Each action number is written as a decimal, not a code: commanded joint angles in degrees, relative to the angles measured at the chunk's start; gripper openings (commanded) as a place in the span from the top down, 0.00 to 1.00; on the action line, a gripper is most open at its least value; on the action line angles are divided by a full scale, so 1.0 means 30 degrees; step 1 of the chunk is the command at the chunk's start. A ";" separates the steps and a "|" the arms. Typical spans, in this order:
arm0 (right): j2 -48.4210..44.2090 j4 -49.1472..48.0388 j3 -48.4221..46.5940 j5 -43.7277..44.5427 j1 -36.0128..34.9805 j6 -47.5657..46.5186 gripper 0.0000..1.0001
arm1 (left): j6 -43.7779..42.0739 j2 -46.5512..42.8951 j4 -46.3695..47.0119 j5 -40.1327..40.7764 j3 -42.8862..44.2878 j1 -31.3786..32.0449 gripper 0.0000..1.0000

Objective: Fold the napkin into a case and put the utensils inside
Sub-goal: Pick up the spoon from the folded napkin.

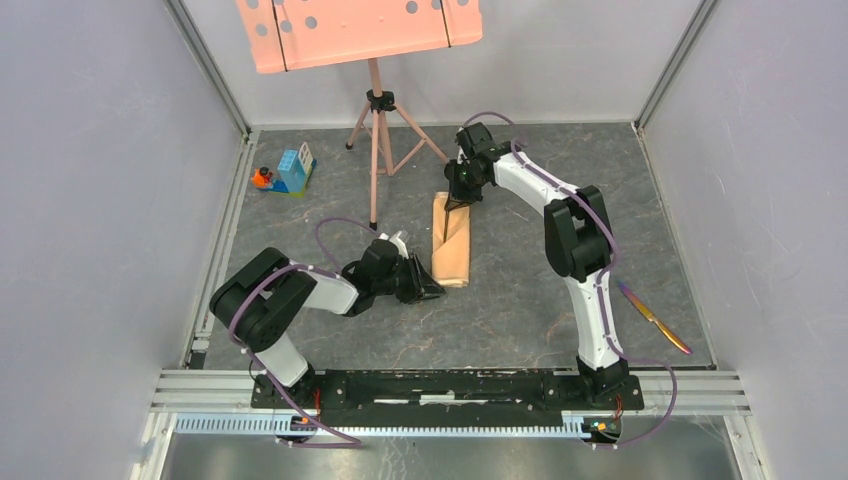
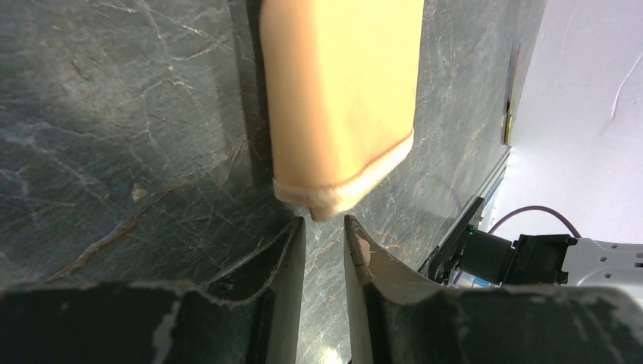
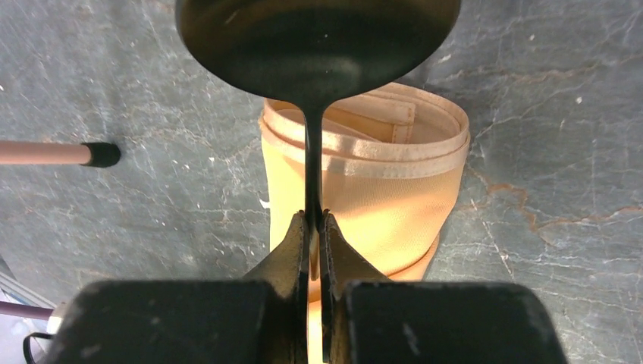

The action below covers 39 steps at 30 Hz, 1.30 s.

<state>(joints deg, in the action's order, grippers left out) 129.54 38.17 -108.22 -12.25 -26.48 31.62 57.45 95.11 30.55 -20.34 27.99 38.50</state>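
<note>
The napkin lies folded as a narrow peach case (image 1: 452,240) in the middle of the table. My right gripper (image 1: 462,192) hovers over its far, open end, shut on the thin handle of a black spoon (image 3: 318,45). The spoon's round head points up toward the wrist camera, above the case's layered mouth (image 3: 379,129). My left gripper (image 2: 324,221) is low at the case's near-left corner (image 2: 326,205), open by a narrow gap, with the cloth corner just past its fingertips and nothing between them. Another utensil, gold and purple (image 1: 655,318), lies at the right.
A pink music stand (image 1: 375,120) stands behind the case, its perforated tray (image 1: 360,30) overhead and one rubber foot (image 3: 98,154) left of the case. Toy blocks (image 1: 288,172) sit at the back left. Grey walls close both sides.
</note>
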 commanded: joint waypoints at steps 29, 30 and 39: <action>-0.0355 0.3782 0.0119 -0.1042 -0.1543 -0.0790 1.00 | 0.0274 0.2032 0.1704 0.1791 -0.0649 -0.0043 0.71; -0.0565 0.3451 0.0655 -0.1093 -0.1587 -0.0617 1.00 | 0.0259 0.2027 0.1769 0.1799 -0.0684 -0.0084 0.71; -0.2353 0.2381 0.2675 0.0176 -0.1885 0.0078 1.00 | 0.0303 0.2174 0.2204 0.1708 -0.0921 -0.0416 0.71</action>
<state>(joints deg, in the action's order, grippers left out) 127.50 46.52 -101.78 -13.58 -31.44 30.70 58.28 99.50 40.64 -19.55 26.81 38.28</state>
